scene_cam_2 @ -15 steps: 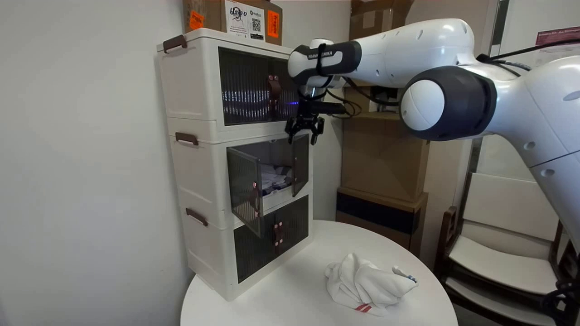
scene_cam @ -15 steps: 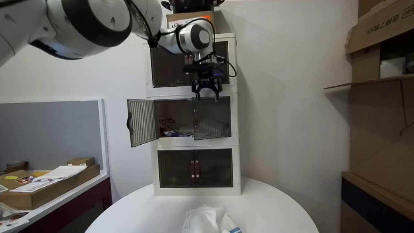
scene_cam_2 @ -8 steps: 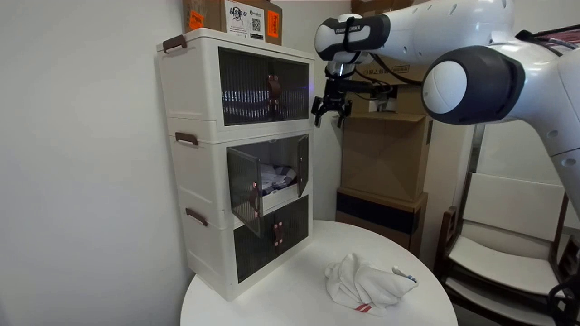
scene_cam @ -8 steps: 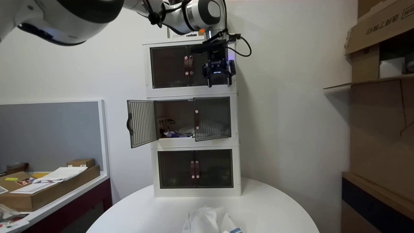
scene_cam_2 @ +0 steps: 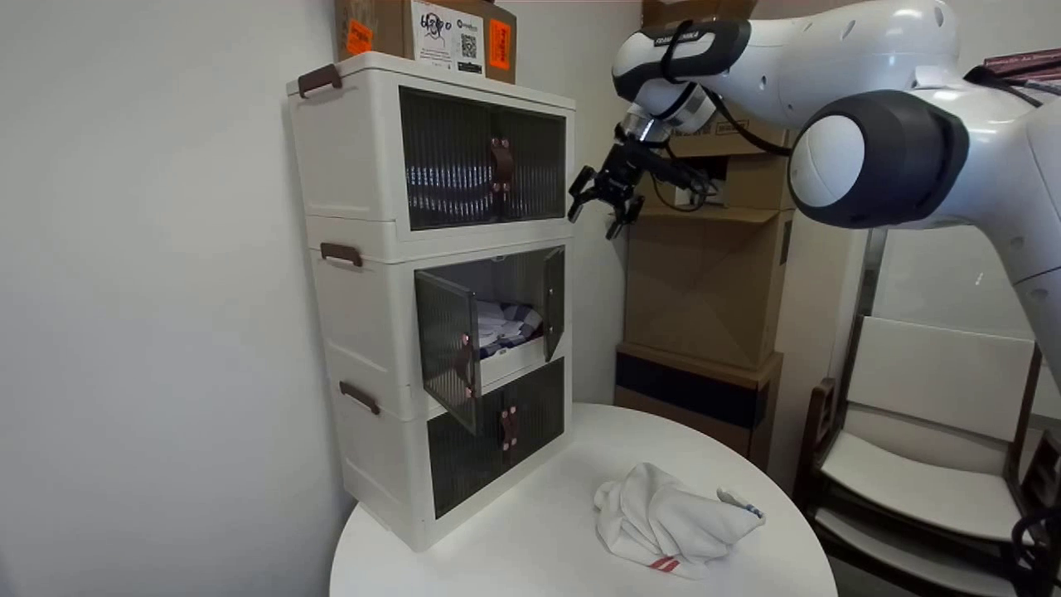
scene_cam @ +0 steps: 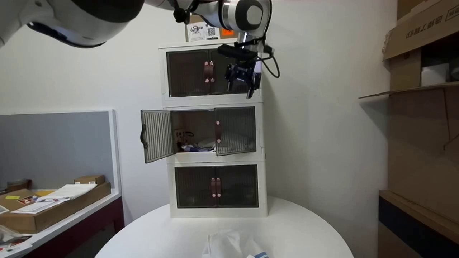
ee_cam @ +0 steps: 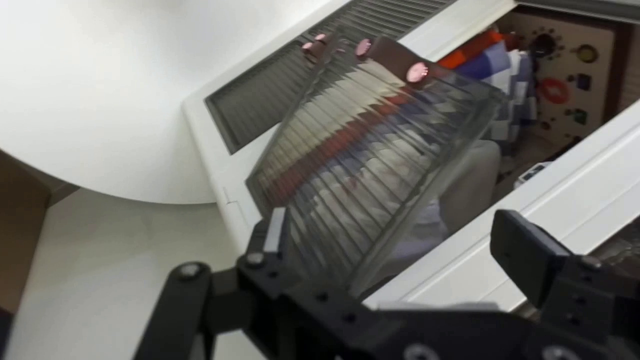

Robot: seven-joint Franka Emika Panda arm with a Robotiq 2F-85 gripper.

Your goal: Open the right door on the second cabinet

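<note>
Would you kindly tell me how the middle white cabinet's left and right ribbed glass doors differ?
The smoky ribbed glass left door stands wide open; the smoky ribbed glass right door is only partly open. The left door hinges at its left edge, the right door at its right. Both are rectangular and hang at the same level.

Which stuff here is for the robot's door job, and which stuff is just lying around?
For the job:
gripper, open
middle cabinet
its right door, partly open
brown handle on that door

Just lying around:
white cloth on the round table
cardboard box on the top cabinet
checkered cloth inside the middle cabinet
white-seated chair
</note>
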